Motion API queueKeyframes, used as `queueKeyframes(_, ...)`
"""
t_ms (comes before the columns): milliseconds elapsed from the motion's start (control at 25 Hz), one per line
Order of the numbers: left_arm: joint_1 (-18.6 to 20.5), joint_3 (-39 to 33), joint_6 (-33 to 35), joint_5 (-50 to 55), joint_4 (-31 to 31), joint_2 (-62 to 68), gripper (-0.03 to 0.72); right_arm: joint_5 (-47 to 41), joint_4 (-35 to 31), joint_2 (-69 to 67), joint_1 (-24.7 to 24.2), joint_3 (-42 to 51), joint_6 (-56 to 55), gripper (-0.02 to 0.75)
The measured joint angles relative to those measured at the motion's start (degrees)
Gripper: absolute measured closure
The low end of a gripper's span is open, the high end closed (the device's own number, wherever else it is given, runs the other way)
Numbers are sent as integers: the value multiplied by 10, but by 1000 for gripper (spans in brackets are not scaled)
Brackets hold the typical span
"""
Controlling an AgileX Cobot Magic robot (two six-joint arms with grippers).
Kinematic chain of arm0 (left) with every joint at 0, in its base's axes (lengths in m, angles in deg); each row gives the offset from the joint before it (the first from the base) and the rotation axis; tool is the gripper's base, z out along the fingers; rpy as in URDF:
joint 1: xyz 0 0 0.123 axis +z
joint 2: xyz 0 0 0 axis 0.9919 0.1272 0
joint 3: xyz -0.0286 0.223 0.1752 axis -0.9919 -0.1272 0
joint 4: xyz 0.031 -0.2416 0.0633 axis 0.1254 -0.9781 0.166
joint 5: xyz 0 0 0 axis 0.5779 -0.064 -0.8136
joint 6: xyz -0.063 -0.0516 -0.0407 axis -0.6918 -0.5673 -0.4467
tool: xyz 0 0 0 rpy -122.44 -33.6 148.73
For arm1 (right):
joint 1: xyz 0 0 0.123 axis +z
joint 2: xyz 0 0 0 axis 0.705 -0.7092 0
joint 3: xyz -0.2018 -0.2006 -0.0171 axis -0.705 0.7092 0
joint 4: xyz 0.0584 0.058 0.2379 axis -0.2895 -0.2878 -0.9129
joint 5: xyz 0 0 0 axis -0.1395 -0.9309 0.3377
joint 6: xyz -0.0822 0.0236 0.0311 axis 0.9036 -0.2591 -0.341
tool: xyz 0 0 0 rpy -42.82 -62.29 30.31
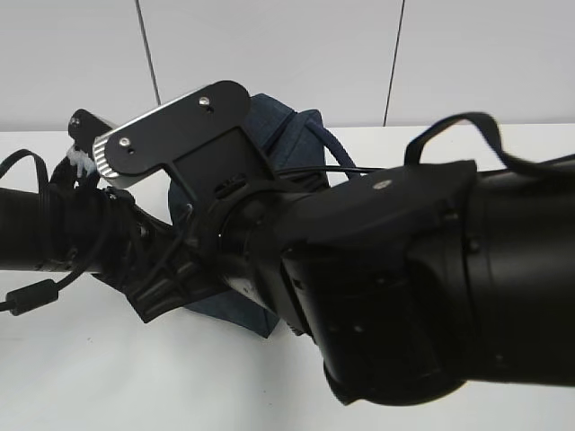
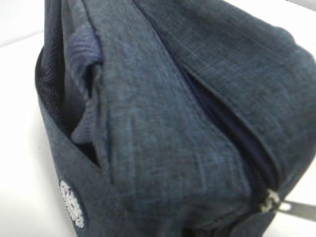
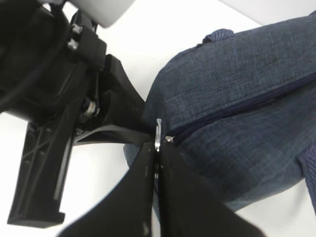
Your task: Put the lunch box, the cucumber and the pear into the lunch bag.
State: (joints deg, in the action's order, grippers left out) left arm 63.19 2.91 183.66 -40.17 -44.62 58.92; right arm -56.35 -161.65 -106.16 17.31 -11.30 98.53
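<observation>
The dark navy lunch bag stands on the white table, mostly hidden behind both arms in the exterior view. It fills the left wrist view, its zipper shut down to the slider. My right gripper is shut on the metal zipper pull at the bag's near end. The left gripper comes in from the left, its two black fingers closing together on the fabric of the same end. The lunch box, the cucumber and the pear are out of view.
The right arm and left arm cross in front of the exterior camera, along with a silver wrist camera mount. The white table meets a pale wall behind. The bag bears a white emblem.
</observation>
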Motion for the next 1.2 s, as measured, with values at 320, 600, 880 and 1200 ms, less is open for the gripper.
queueKeyframes(320,0,-20,0,10,0,0,686,5,-1,0,0,0,1,732)
queueKeyframes(600,0,-64,0,17,0,-25,689,14,12,0,0,0,1,732)
queueKeyframes(880,0,-73,0,12,0,-46,690,25,32,0,-23,-36,1,732)
queueKeyframes(1200,0,-80,0,14,0,-46,690,-18,42,0,-103,-56,1,732)
